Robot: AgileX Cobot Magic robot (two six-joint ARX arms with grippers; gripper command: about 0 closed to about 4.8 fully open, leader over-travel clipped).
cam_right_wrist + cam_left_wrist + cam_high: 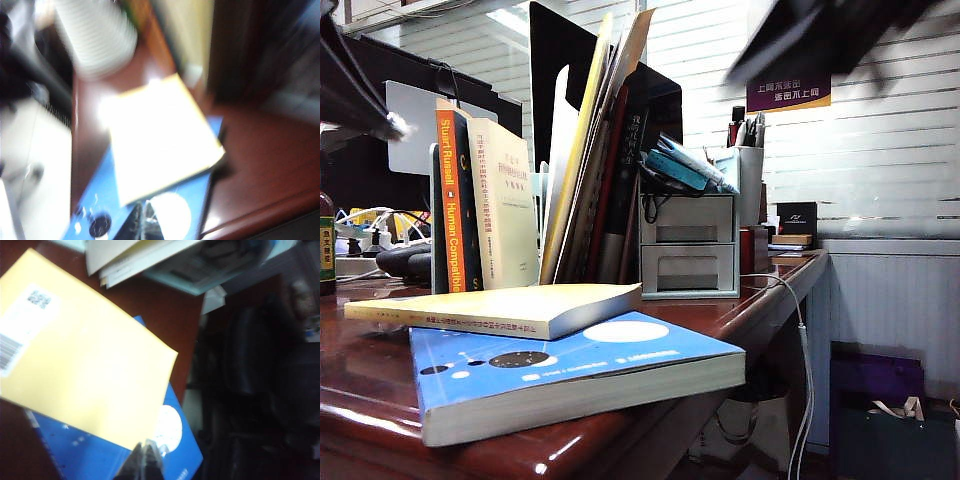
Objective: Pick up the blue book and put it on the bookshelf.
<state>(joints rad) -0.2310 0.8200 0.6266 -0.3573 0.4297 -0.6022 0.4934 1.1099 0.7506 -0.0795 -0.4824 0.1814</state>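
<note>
The blue book (570, 375) lies flat at the table's front edge, its cover marked with white and dark circles. A pale-yellow paperback (500, 308) lies across its far half. Behind them stands the bookshelf (563, 140) with upright divider panels and several books. My left gripper (146, 449) hangs shut and empty high up to the left of the blue book (75, 452). My right gripper (142, 212) is blurred, shut and empty over the blue book (97, 192). In the exterior view both arms are dark blurs high up, the left gripper (388, 124) and the right gripper (740, 72).
A grey two-drawer box (688, 245) stands right of the shelf, with a pen holder (748, 165) behind it. Upright books (470, 200) fill the shelf's left end. A white cable (805, 380) hangs off the table's right edge. A dark chair (250, 370) stands beside the table.
</note>
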